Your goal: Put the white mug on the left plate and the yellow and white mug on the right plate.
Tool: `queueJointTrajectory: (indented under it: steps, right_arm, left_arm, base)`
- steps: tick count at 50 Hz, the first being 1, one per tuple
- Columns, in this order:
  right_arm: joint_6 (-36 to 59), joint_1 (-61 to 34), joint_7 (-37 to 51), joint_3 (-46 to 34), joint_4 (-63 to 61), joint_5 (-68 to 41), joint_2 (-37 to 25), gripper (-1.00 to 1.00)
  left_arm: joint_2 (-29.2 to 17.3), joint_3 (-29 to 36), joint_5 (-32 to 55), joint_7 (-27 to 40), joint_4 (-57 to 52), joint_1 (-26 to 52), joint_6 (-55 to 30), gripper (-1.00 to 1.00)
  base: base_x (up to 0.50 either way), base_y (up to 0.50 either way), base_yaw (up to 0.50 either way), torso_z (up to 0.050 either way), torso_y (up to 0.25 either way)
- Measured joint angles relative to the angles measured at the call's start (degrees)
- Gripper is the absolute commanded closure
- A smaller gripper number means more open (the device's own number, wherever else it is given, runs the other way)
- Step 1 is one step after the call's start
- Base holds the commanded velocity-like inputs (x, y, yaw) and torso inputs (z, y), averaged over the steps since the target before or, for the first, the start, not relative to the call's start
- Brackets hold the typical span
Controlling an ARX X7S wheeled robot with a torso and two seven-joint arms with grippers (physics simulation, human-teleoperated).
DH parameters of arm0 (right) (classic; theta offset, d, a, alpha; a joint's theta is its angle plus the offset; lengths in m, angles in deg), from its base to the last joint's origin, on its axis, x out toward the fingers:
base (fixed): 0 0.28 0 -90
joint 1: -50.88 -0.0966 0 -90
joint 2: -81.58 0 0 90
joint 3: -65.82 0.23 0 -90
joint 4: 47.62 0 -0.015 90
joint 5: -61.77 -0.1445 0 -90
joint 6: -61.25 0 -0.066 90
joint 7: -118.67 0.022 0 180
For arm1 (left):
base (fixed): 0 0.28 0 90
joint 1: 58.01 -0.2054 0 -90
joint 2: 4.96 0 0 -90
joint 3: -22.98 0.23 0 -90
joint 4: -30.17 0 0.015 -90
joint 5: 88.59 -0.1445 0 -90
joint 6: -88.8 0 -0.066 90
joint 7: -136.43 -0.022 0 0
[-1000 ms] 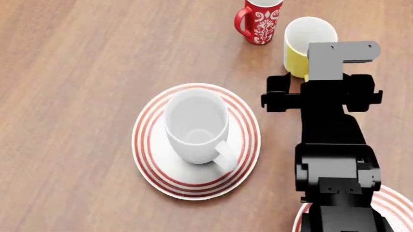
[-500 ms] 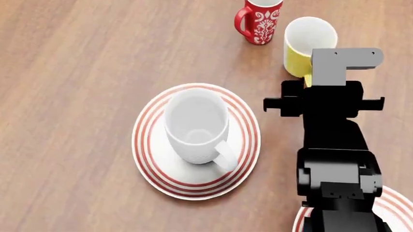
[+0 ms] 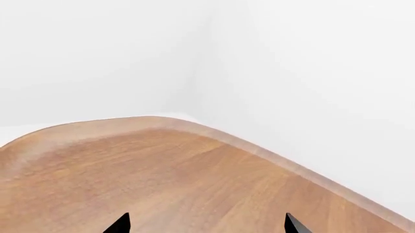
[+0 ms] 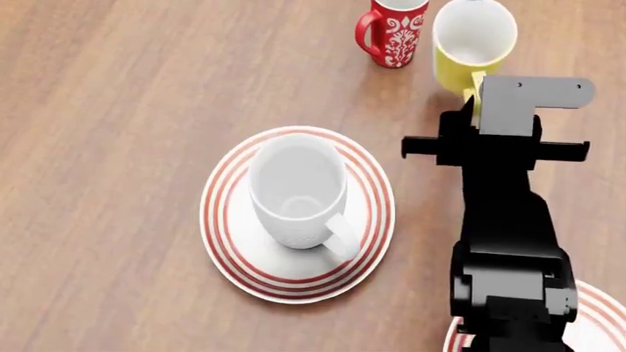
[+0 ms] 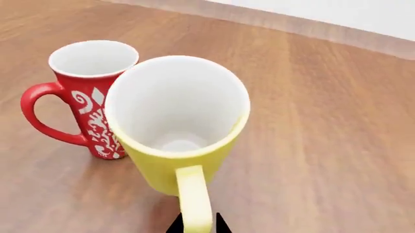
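The white mug (image 4: 296, 192) stands upright on the left plate (image 4: 227, 242), handle toward me. The yellow and white mug (image 4: 473, 40) is at the far right next to a red mug; it also shows in the right wrist view (image 5: 178, 121). My right gripper (image 4: 476, 92) is shut on its yellow handle (image 5: 193, 199), with the dark fingertips on either side (image 5: 196, 227). The right plate (image 4: 599, 315) shows only as a rim at the near right, mostly hidden under my right arm. My left gripper (image 3: 207, 225) is open and empty over bare table; it is out of the head view.
A red mug with white ornament pattern (image 4: 393, 33) stands just left of the yellow mug, almost touching it (image 5: 87, 92). The wooden table's rounded edge (image 3: 272, 153) and a white wall show in the left wrist view.
My right gripper moved forward and closed on the yellow mug's handle. The yellow mug has shifted farther away in the head view and looks larger, as if raised. The white mug has not moved.
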Motion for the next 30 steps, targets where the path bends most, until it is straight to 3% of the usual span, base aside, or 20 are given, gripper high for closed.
queueJointTrajectory:
  steps: [10,30]
  right_arm:
    - [-5.5,2.9,-0.1,0.9,-1.8,-0.4,-0.5,1.0]
    - [3.8,13.8,-1.1,1.8,-23.9,-2.6,-1.3,1.0]
  left_arm:
    - [-0.1,0.3,-0.1,0.2,0.1,0.1,0.0,-1.0]
    - [-0.2,0.5,-0.2,0.5,0.2,-0.1,0.3,-1.0]
  base:
    - [0.0,0.0,0.0,0.0,0.0]
    - [0.0,0.0,0.0,0.0,0.0]
